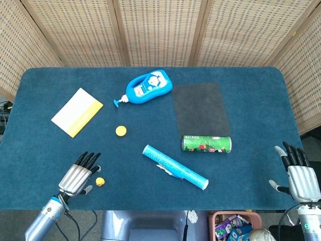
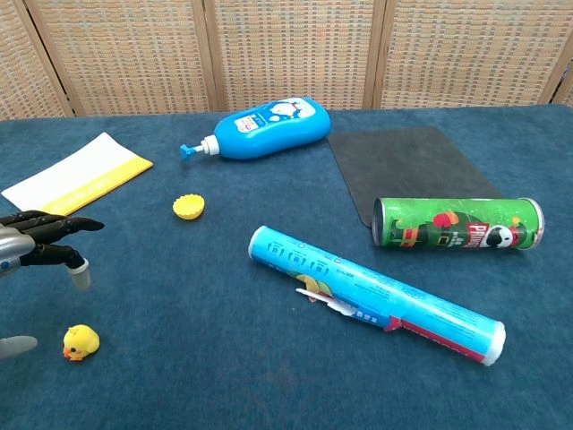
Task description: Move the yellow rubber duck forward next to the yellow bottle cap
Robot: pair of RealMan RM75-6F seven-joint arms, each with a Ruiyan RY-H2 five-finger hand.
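Blue bench (image 1: 45,150) is seen with right hand (image 1: 301,175) parked at its near right edge, fingers spread, nothing grasped; left hand (image 1: 77,175) is held just left of the yellow rubber duck (image 1: 100,181), fingers (image 2: 54,226) extended and released, not touching it. Duck is sat near the front-left edge, well apart from the yellow bottle cap (image 1: 120,131) further forward.

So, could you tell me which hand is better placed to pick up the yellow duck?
The left hand: it hovers open right beside the yellow rubber duck, while the right hand sits at the table's right edge, with the blue tube lying between.
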